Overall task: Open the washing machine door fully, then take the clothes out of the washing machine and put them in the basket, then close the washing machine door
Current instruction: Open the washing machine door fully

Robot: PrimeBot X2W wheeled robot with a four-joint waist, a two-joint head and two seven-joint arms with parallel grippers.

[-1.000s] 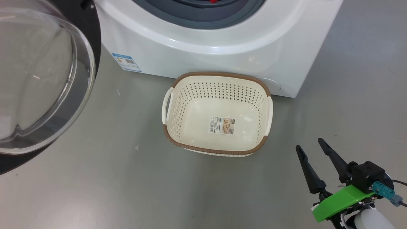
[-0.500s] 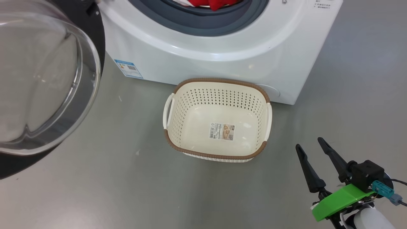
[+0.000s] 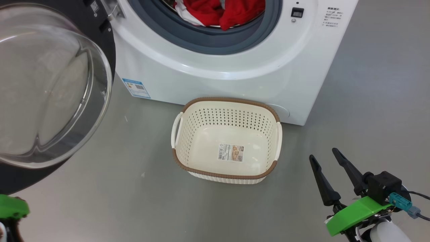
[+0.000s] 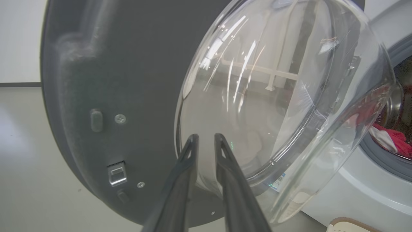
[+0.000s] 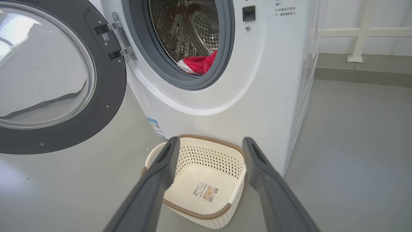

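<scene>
Upward the head camera has tilted, so bright red, white-trimmed clothes (image 3: 221, 13) now show bunched at the drum mouth of the washing machine (image 3: 218, 77). Its glass-bowled door (image 3: 50, 87) stands wide open. The left gripper (image 4: 206, 138) is barely parted and the right gripper (image 3: 323, 153) spread wide, both grasping nothing.

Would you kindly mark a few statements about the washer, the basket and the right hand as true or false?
1. The washing machine door stands open. True.
2. The clothes lie in the basket. False: the basket holds just a sticker; the clothes are in the drum.
3. The right hand is open and empty. True.
4. The basket stands on top of the washing machine. False: it stands on the floor in front of it.
</scene>
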